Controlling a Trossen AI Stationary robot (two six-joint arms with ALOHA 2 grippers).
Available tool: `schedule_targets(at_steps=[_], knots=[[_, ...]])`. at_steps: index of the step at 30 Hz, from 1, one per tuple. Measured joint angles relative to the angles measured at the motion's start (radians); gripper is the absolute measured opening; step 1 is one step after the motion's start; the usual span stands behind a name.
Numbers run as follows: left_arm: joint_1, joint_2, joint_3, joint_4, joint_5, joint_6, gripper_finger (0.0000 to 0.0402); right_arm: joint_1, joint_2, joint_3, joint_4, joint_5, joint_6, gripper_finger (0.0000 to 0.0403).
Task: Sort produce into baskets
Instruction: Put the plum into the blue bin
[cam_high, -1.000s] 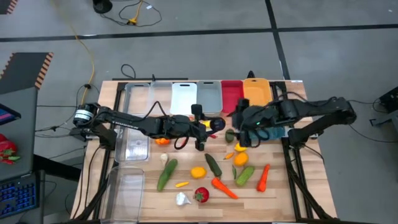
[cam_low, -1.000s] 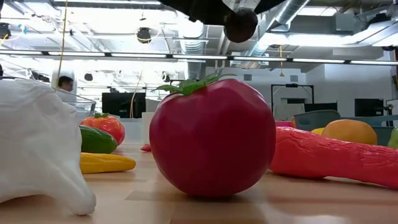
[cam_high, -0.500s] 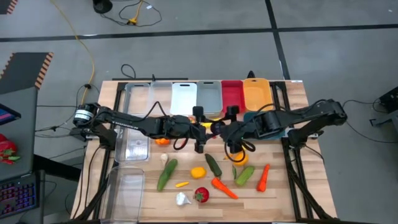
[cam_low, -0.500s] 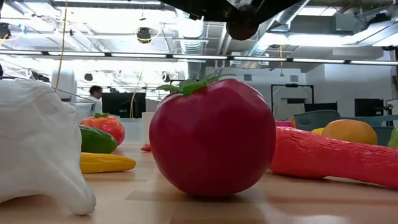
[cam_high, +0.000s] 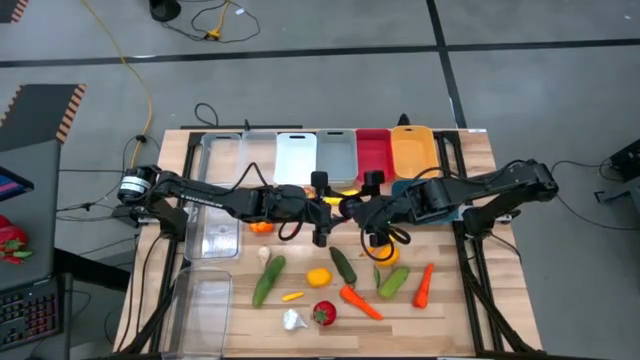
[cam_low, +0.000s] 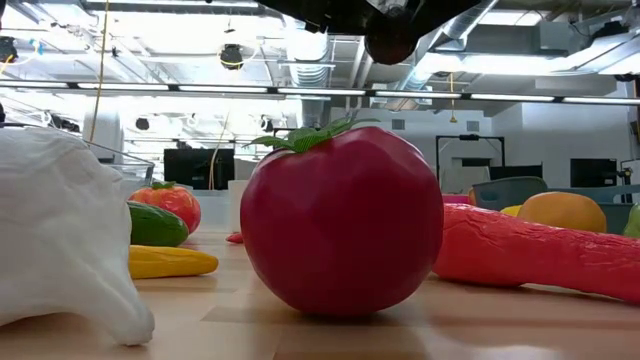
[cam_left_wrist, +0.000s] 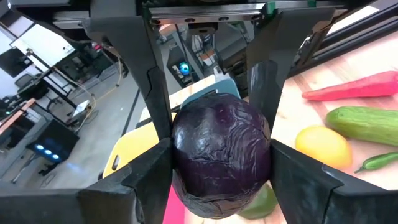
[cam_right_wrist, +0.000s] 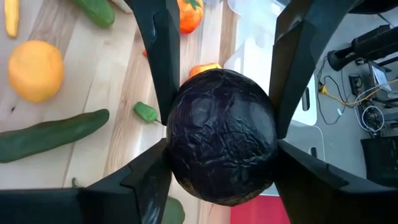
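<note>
Both my grippers meet at mid-table: my left gripper (cam_left_wrist: 214, 155) and my right gripper (cam_right_wrist: 221, 143) each clamp the purple cabbage (cam_right_wrist: 222, 137), held aloft for a handover, I judge. The baskets (cam_high: 374, 152) line the table's twelve o'clock edge; the rest of the produce (cam_high: 342, 264) waits toward six.

From overhead, we are looking straight down on the whole table (cam_high: 240, 315). At tabletop height, we are looking level across it, very near the red tomato (cam_low: 342, 222). The 2 wrist cameras are facing each other, both close on 1 purple round (cam_left_wrist: 221, 155).
</note>
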Motion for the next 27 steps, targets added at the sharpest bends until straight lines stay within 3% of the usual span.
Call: schedule_targets(at_steps=[9,12,16,23,27], knots=[[0.000,0.000,0.000,-0.004,-0.009,-0.073,0.0282,0.000,0.000,0.000,-0.013,0.001,0.000,0.0271],[0.000,-0.011,-0.001,-0.035,-0.055,-0.078,0.0288,-0.011,-0.001,0.000,-0.056,0.003,0.024,0.0271],[0.000,-0.047,-0.001,-0.108,-0.113,-0.080,0.0289,-0.054,-0.001,0.000,-0.169,0.005,0.112,0.0271],[0.000,-0.094,-0.001,-0.278,-0.112,-0.123,0.0290,-0.164,-0.001,0.000,-0.447,-0.001,0.325,0.0270],[0.000,-0.097,-0.001,-0.341,-0.086,-0.125,0.0290,-0.234,-0.001,0.000,-0.611,-0.097,0.450,0.0270]])
